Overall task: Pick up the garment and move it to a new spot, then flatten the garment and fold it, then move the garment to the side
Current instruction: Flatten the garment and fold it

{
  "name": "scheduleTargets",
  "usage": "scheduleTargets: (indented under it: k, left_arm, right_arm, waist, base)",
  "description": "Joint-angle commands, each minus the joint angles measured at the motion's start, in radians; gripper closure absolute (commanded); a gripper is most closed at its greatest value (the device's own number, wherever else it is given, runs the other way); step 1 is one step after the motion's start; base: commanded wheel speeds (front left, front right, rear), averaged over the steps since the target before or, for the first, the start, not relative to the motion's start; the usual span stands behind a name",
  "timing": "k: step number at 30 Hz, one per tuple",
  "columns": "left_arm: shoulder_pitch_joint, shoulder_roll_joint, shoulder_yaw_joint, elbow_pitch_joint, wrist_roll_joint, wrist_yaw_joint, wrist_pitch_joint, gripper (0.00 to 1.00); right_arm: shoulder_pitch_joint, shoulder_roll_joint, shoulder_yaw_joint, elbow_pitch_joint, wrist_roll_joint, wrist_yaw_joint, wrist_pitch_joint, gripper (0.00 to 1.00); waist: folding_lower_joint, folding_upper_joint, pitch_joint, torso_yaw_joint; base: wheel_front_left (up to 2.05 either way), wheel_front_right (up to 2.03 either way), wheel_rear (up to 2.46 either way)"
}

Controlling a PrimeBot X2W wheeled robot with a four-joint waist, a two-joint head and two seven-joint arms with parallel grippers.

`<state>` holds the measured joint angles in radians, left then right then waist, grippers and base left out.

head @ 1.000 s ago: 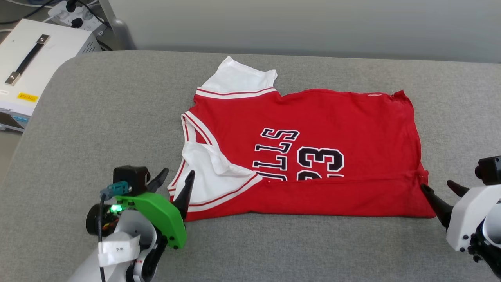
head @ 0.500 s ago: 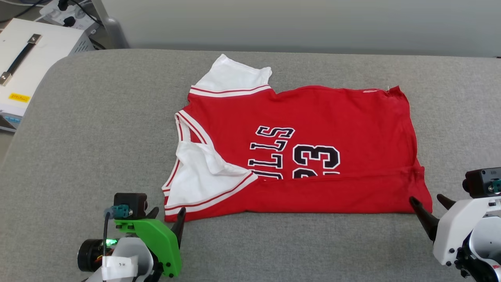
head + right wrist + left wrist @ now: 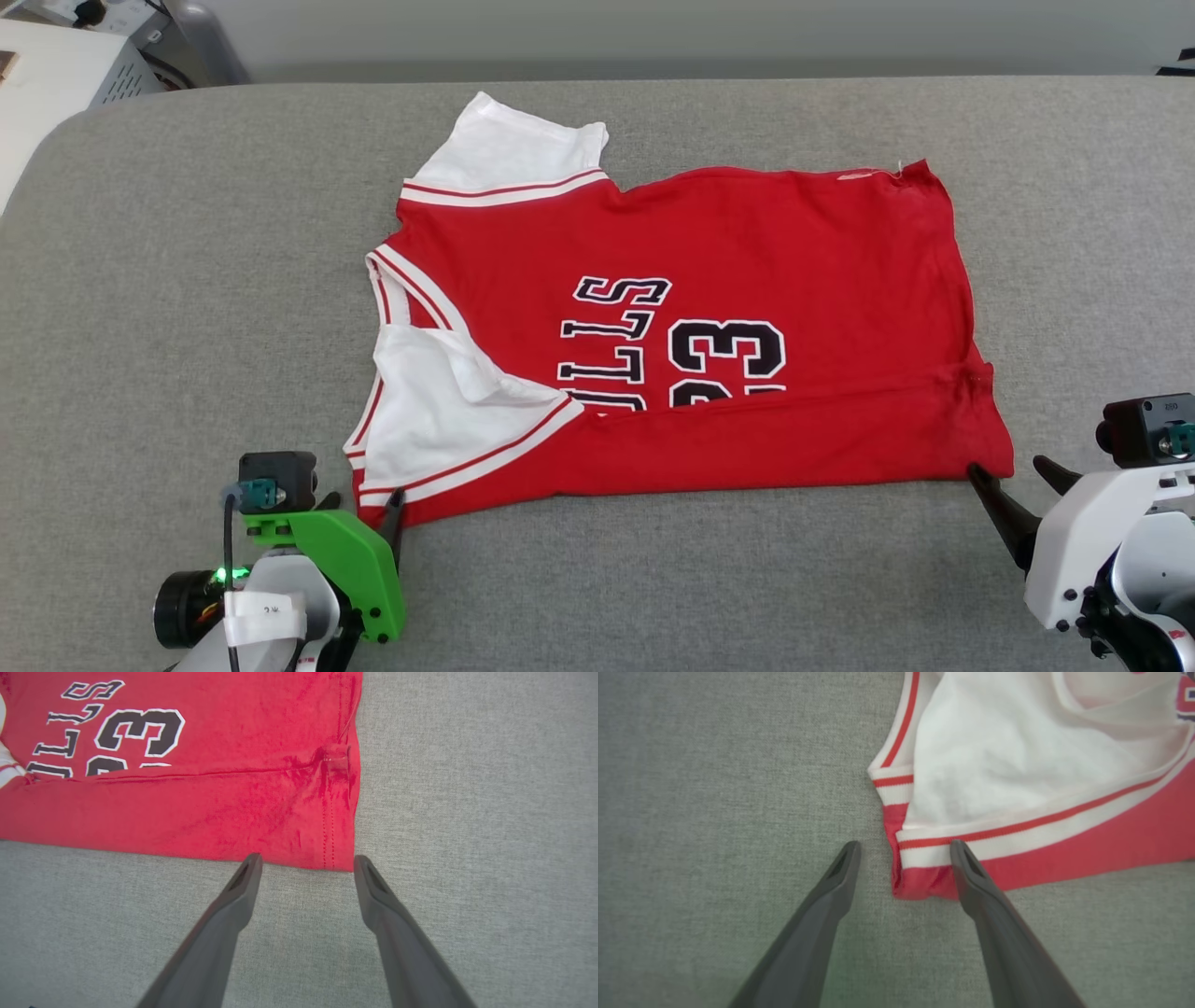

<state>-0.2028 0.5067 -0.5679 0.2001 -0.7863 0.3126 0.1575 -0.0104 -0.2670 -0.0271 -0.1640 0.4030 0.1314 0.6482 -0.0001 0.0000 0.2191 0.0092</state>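
Eases left gripper (image 3: 362, 504) and right gripper (image 3: 1006, 464), fingers spread and empty, back to near corners of the garment (image 3: 747, 243) (near flap already folded over), so next fold seems due

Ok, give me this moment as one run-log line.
shirt: flat on gray surface, near edge folded over print | left gripper: open, at near sleeve corner | right gripper: open, at near hem corner

- Light is bright, even and diffuse; shadows are faint and soft.
- No glare shows on the grey woven fabric surface (image 3: 187, 280).
- Wrist views look slightly soft; the left gripper's long dark fingers (image 3: 812, 933) blur toward the near edge.
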Motion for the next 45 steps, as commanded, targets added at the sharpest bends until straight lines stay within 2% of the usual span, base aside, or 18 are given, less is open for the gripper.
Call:
scheduleTargets:
  k: [1,6,7,8,9,17,22,31,36,38,39,40,41,42,45]
  left_arm:
    - [-0.020,0.002,0.004,0.013,-0.006,0.007,-0.001,0.00]
    - [-0.012,0.007,-0.028,0.046,-0.019,0.003,0.073,0.00]
    - [-0.007,0.009,-0.041,0.051,-0.022,-0.003,0.097,0.47]
    - [-0.004,0.010,-0.045,0.053,-0.027,-0.008,0.108,0.69]
    - [-0.002,0.009,-0.047,0.055,-0.032,-0.012,0.113,1.00]
    - [-0.012,-0.003,-0.040,0.027,-0.041,-0.041,0.074,1.00]
    - [-0.029,0.001,-0.022,-0.047,-0.033,-0.037,0.042,1.00]
    - [-0.032,0.029,-0.016,-0.236,-0.006,-0.005,0.037,1.00]
    - [-0.032,0.037,-0.020,-0.291,0.004,0.005,0.041,1.00]
    - [-0.033,0.038,-0.022,-0.309,0.008,0.002,0.033,1.00]
    - [-0.032,0.038,-0.023,-0.307,0.007,0.001,0.032,1.00]
    - [-0.032,0.039,-0.023,-0.304,0.007,0.000,0.032,1.00]
    - [-0.032,0.039,-0.024,-0.300,0.006,-0.002,0.031,1.00]
    - [-0.033,0.040,-0.025,-0.296,0.006,-0.003,0.031,1.00]
    - [-0.034,0.037,-0.027,-0.284,0.005,-0.006,0.028,1.00]
  right_arm:
    - [-0.001,0.003,0.003,-0.005,-0.003,-0.001,-0.003,0.00]
    - [-0.017,0.004,0.013,-0.002,-0.002,-0.001,-0.010,0.00]
    - [-0.020,0.004,0.014,0.000,-0.002,-0.001,-0.012,0.00]
    - [-0.022,0.004,0.014,0.002,-0.002,-0.001,-0.014,0.00]
    - [-0.024,0.003,0.013,0.004,-0.002,-0.001,-0.016,0.00]
    - [-0.028,-0.002,-0.010,0.031,-0.013,-0.001,-0.019,0.00]
    - [-0.033,0.004,-0.034,0.066,-0.026,-0.001,-0.022,0.00]
    - [-0.088,0.071,-0.130,0.137,-0.093,-0.001,0.022,0.00]
    - [-0.113,0.102,-0.160,0.180,-0.142,-0.001,0.056,0.00]
    - [-0.136,0.127,-0.179,0.244,-0.179,-0.001,0.068,0.00]
    - [-0.138,0.130,-0.175,0.255,-0.176,-0.001,0.075,0.07]
    - [-0.139,0.131,-0.171,0.262,-0.173,-0.001,0.079,0.44]
    - [-0.140,0.134,-0.169,0.268,-0.167,-0.001,0.082,0.60]
    - [-0.141,0.137,-0.168,0.275,-0.159,-0.001,0.086,1.00]
    - [-0.141,0.135,-0.161,0.288,-0.144,-0.001,0.094,1.00]
  waist:
    - [0.0001,0.0000,0.015,-0.010]
    - [0.0001,0.0000,0.040,-0.024]
    - [0.0001,0.0000,0.043,-0.026]
    - [0.0001,0.0000,0.045,-0.026]
    - [0.0001,0.0000,0.048,-0.027]
    - [0.0001,0.0000,0.017,0.003]
    - [0.0001,0.0000,-0.010,0.034]
    - [0.0001,0.0000,0.003,0.075]
    - [0.0001,0.0000,0.027,0.091]
    - [0.0001,0.0000,0.051,0.101]
    - [0.0001,0.0000,0.054,0.102]
    - [0.0001,0.0000,0.056,0.102]
    - [0.0001,0.0000,0.059,0.101]
    - [0.0001,0.0000,0.061,0.100]
    - [0.0001,0.0000,0.060,0.098]
  base:
    - [0.00,0.00,0.00]
    - [0.00,0.00,0.00]
    - [0.00,0.00,0.00]
    - [0.00,0.00,0.00]
    - [0.00,0.00,0.00]
    - [0.00,0.00,0.00]
    - [0.00,0.00,0.00]
    - [0.00,0.00,0.00]
    - [0.00,0.00,0.00]
    - [0.00,0.00,0.00]
    - [0.00,0.00,0.00]
    - [0.00,0.00,0.00]
    - [0.00,0.00,0.00]
    - [0.00,0.00,0.00]
    - [0.00,0.00,0.00]
